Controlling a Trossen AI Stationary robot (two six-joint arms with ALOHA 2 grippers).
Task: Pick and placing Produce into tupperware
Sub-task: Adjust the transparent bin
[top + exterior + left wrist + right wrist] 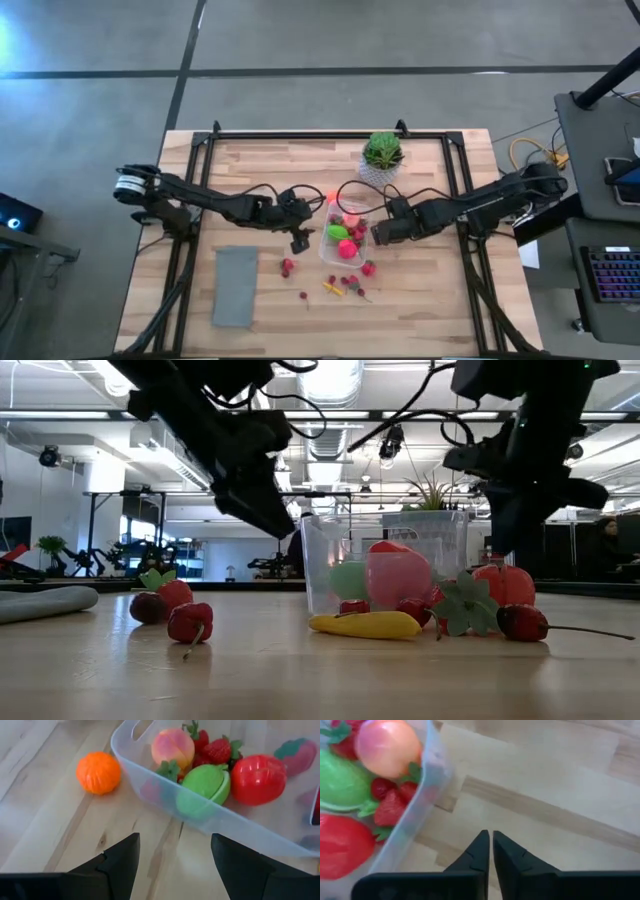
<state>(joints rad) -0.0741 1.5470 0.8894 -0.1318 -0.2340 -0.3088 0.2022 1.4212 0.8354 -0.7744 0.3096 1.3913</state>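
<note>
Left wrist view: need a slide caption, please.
Open left gripper faces the clear tub of toy produce; an orange ball sits outside.

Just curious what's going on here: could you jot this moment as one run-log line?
left pincer: open, empty, beside tub | right pincer: shut, empty, outside tub | tub: partly filled | orange: on table

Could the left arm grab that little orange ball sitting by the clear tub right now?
Probably yes. The orange ball lies alone on bare wood outside the clear tub, with nothing on that side of it. The left gripper hovers close by, open and empty, so its way looks free.
</note>
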